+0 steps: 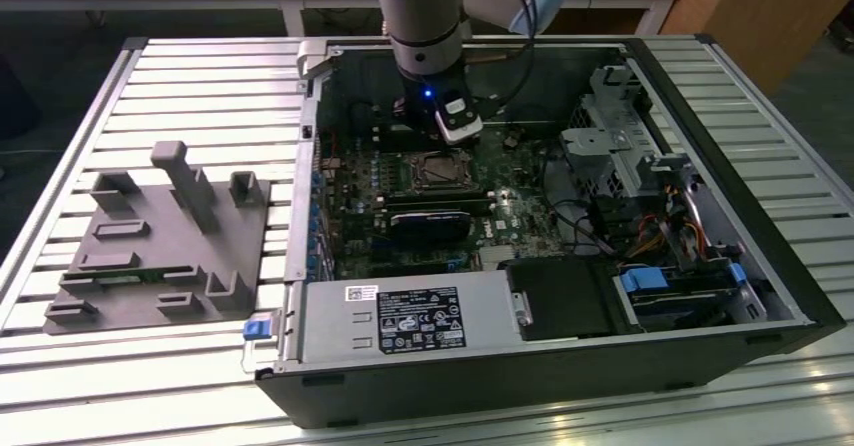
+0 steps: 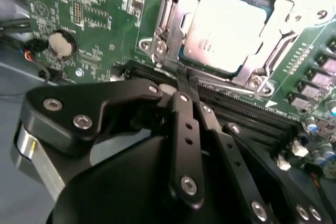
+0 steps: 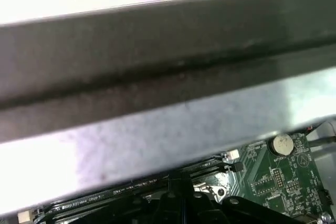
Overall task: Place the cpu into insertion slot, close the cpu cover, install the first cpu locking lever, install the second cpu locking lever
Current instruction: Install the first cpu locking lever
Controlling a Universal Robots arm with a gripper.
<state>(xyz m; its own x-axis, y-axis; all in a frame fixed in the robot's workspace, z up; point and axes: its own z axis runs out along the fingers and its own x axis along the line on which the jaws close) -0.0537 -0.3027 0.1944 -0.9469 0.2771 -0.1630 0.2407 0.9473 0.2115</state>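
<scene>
Fingers of the gripper [image 2: 185, 85] are pressed together into one narrow black blade with nothing pinched between them, and in the second wrist view that closed tip hangs just beside the insertion slot [image 2: 231, 35], over the long black memory slots [image 2: 247, 111] that run along the slot's near edge. A shut tip like this suits pushing or hooking a thin wire part better than gripping, which I judge to be the reason for holding it so. The cpu [image 2: 223, 32] lies flat inside the insertion slot, its dull silver top facing up, so the placing step looks done. The cpu cover [image 2: 273, 11] appears to lie down around the chip, its silvery frame bordering the chip's edges while the cut-out middle leaves the metal top bare; whether it is fully clamped I cannot tell. A thin silvery locking lever [image 2: 231, 85] runs along the side of the insertion slot nearest the gripper, lying low and close to the socket's rim; I cannot tell whether it is hooked under its catch. In the exterior view the arm [image 1: 424, 26] reaches down into the open computer case [image 1: 694, 296], with the gripper [image 1: 454, 126] just beyond the insertion slot [image 1: 434, 171] on the green motherboard [image 1: 527, 216]. Well apart from the slot, outside the case on the exterior view's left, a grey fixture block [image 1: 160, 246] sits on the slatted table [image 1: 200, 86].
</scene>
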